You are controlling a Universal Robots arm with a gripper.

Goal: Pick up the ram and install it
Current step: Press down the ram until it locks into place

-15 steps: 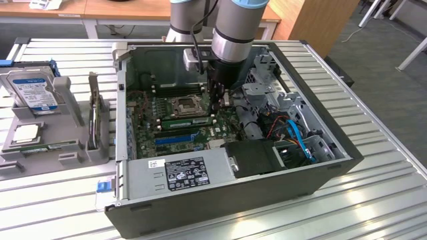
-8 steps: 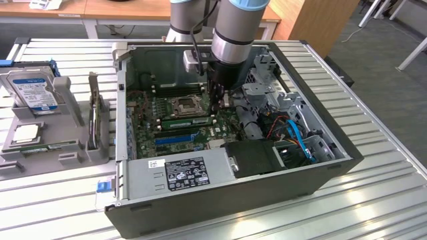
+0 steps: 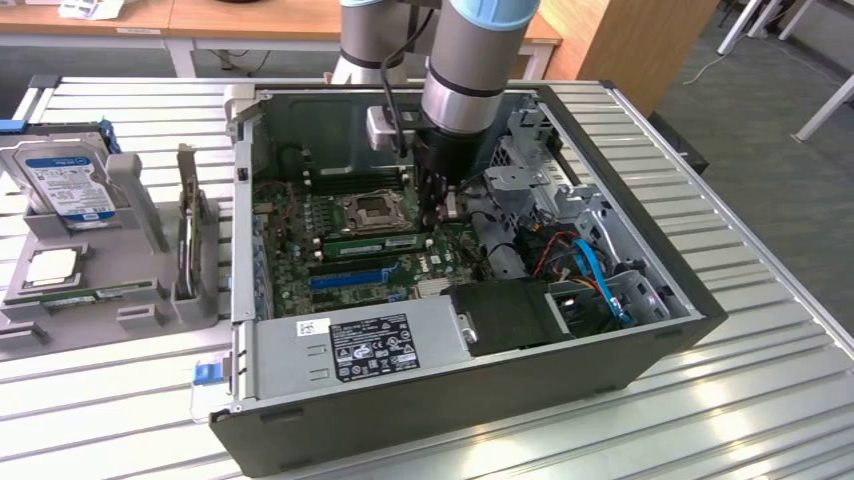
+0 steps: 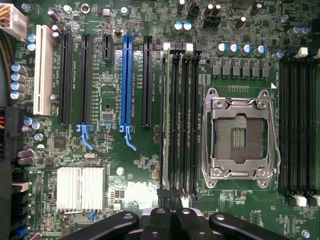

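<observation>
The arm [image 3: 461, 70] reached down into the open computer case [image 3: 667, 300], and the claw's [image 3: 438, 205] dark fingers showed below it in the exterior view. On the wrist view the dark fingers [image 4: 165, 220] sat pressed together at the picture's edge, closed, with nothing I could make out between them. The ram [image 3: 376, 243], a green stick, stood on edge in a slot just beside the empty processor socket [image 3: 370, 212], close below the claw; on the wrist view it appeared edge-on as a thin strip [image 4: 175, 115] among the black slots, hard to tell apart. A blue-labelled hard drive [image 3: 64, 185] stood on the grey rack outside the case.
</observation>
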